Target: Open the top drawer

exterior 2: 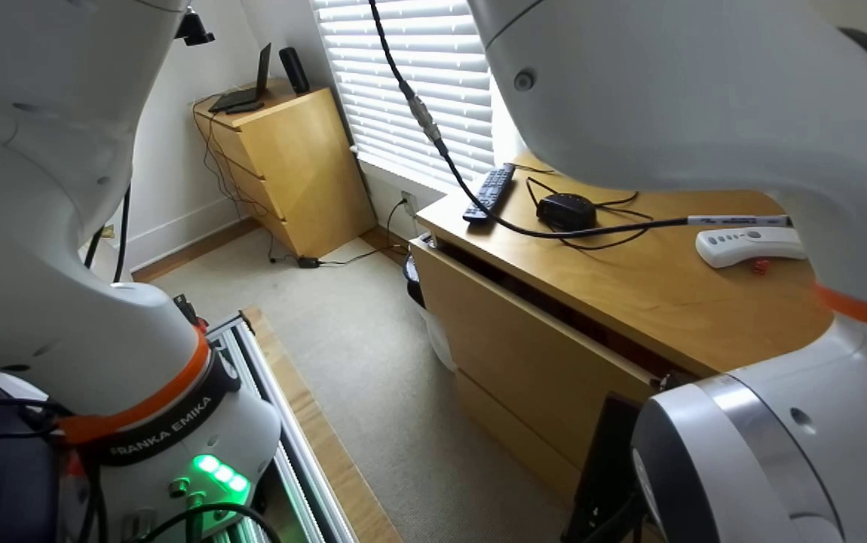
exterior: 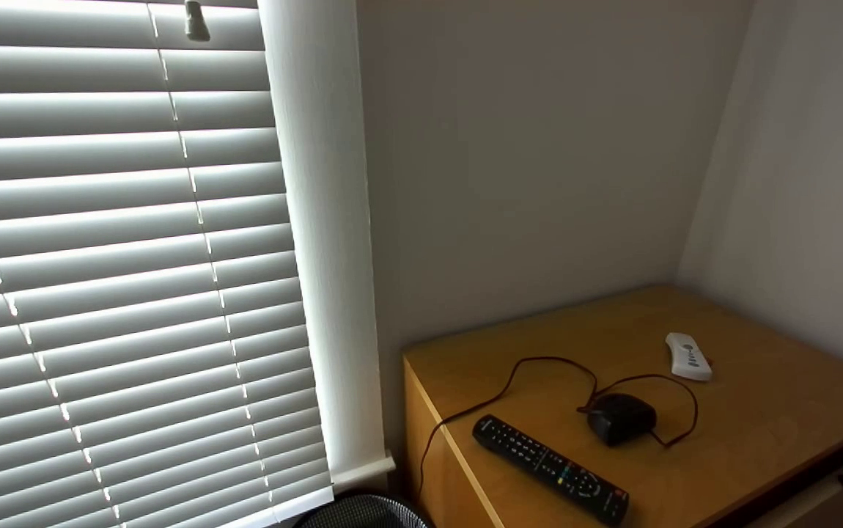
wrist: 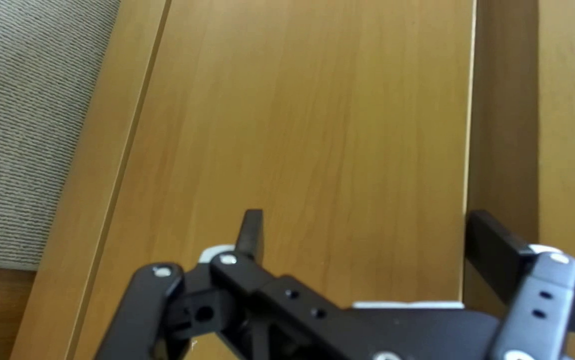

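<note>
Lower than the tool, ribbed grey-beige carpet. Just beside the tool, a counter of light wood. Across the counter from the tool, a shadowed grey wall, in a corner with a paler wall. Well apart from the tool, in both exterior views, a window with white slatted blinds, backlit in bright bands, and white trim alongside. Also well apart from the tool, a light-wood chest of drawers near a white baseboard.
</note>
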### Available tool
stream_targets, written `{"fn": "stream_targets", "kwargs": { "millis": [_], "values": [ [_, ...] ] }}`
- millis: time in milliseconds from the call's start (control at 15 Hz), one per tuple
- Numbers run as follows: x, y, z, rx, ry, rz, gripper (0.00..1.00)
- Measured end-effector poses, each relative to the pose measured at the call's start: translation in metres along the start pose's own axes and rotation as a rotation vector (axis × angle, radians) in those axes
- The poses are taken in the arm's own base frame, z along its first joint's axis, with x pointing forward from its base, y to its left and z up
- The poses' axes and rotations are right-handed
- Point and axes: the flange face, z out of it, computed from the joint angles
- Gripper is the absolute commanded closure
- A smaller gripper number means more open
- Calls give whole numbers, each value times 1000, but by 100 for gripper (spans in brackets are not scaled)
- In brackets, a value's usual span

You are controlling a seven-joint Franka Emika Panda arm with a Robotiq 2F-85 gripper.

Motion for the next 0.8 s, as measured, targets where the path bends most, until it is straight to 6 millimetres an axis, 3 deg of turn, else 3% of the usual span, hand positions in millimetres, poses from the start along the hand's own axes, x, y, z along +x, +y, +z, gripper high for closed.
{"fn": "stream_targets", "kwargs": {
  "millis": [800],
  "values": [
    [-21, 23, -59, -210, -121, 60, 0]
  ]
}}
